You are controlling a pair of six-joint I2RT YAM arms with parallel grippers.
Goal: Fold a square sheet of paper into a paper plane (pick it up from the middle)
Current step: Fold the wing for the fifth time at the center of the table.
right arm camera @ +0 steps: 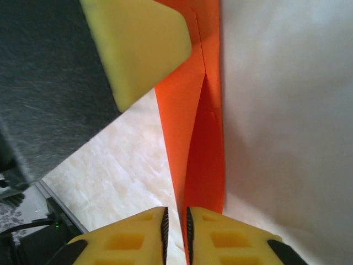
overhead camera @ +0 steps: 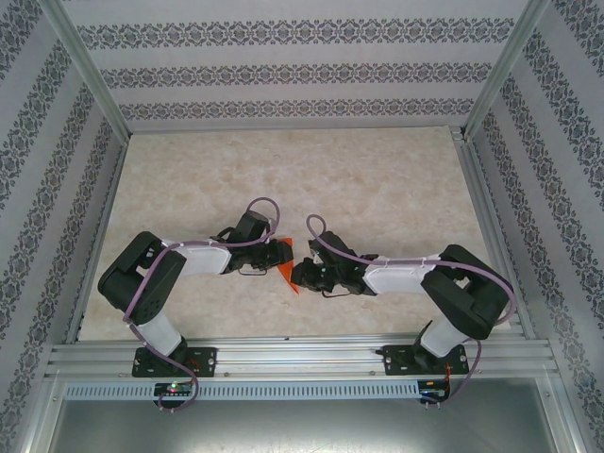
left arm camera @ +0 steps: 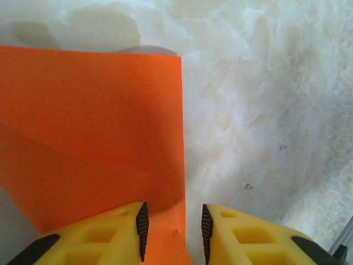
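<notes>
Paper (overhead camera: 288,275), orange and partly folded, sits between my two claws where they meet over the pale surface (overhead camera: 377,179). My right claw (right arm camera: 176,221) is closing on its near edge, the sheet running edge-on straight ahead of the fingers. My left claw (left arm camera: 174,221) stands apart, a folded edge lying in the gap, the rest spreading ahead and leftward.

Light: bright, even, diffuse, from above.
Shadows: soft, cast on the table (left arm camera: 265,110) beyond the square sheet of paper (left arm camera: 94,110).
Glare: washed white at right of right wrist view.
Focus: crisp overhead; softened close up.
</notes>
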